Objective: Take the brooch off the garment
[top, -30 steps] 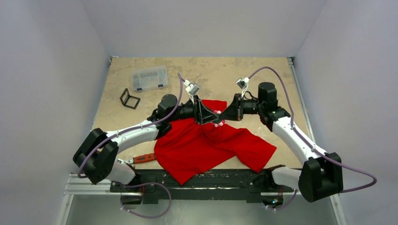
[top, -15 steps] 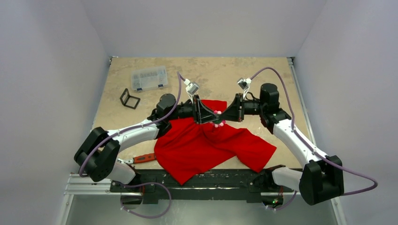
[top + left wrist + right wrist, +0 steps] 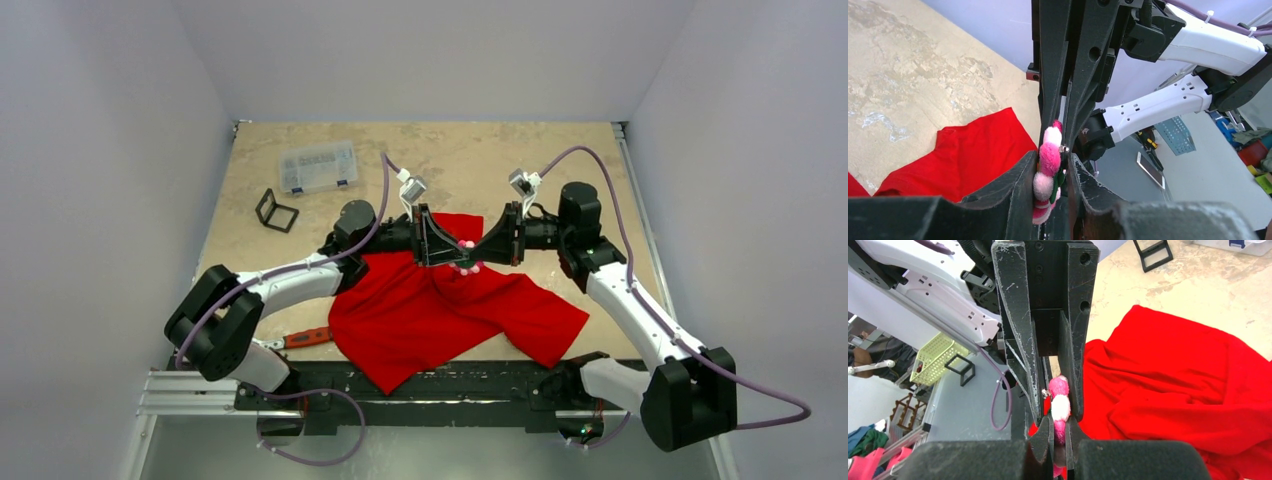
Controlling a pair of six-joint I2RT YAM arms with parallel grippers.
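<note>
The brooch, a fluffy pink and white flower pin, is held in the air between both grippers over the red T-shirt, the garment. My left gripper reaches in from the left and my right gripper from the right, tips meeting. In the left wrist view the left gripper has the brooch between its jaws, with red cloth below. In the right wrist view the right gripper is shut on the brooch, and the shirt lies rumpled beside it.
A clear plastic organizer box and a small black frame stand at the far left of the table. A red-handled wrench lies at the shirt's left edge. The shirt's front hem hangs over the black rail.
The right arm's wrist and elbow have shifted slightly to the right. Both grippers stay together on the brooch, and the shirt has barely moved.
</note>
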